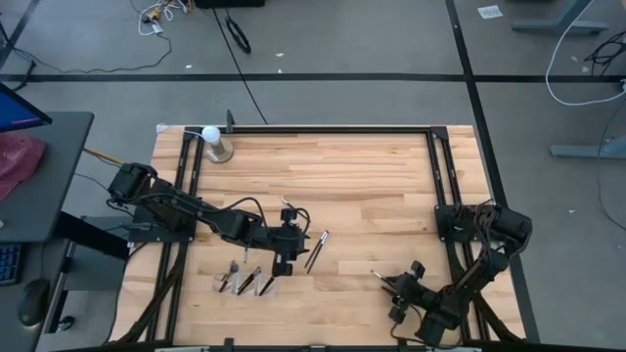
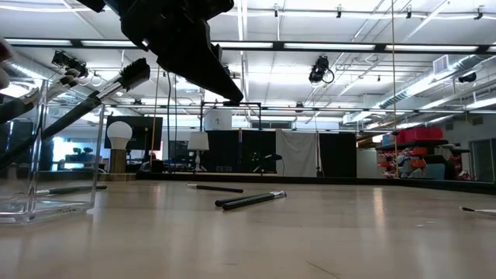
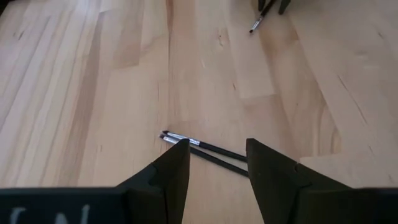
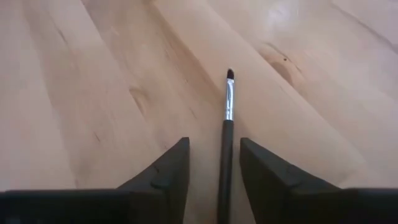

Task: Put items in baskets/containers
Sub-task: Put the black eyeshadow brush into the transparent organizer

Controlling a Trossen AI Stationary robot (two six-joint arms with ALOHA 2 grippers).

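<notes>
Pale plank table (image 1: 372, 186) in a big hall with strip lights.
Left pincer (image 3: 214, 163) hangs open, empty, above two loose brushes (image 3: 205, 151); the clear organizer (image 1: 246, 284), holding about three brushes, stands just beside it. Right pincer (image 4: 212, 163), fingers parted, straddles one brush (image 4: 226, 134) near the front edge.

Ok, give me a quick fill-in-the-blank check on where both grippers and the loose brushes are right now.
1. The single brush lies between the open fingers of the ____ gripper.
2. Ahead of the left gripper, ____ brushes lie side by side.
3. The clear organizer already holds ____.

Missing: right; two; brushes
</notes>
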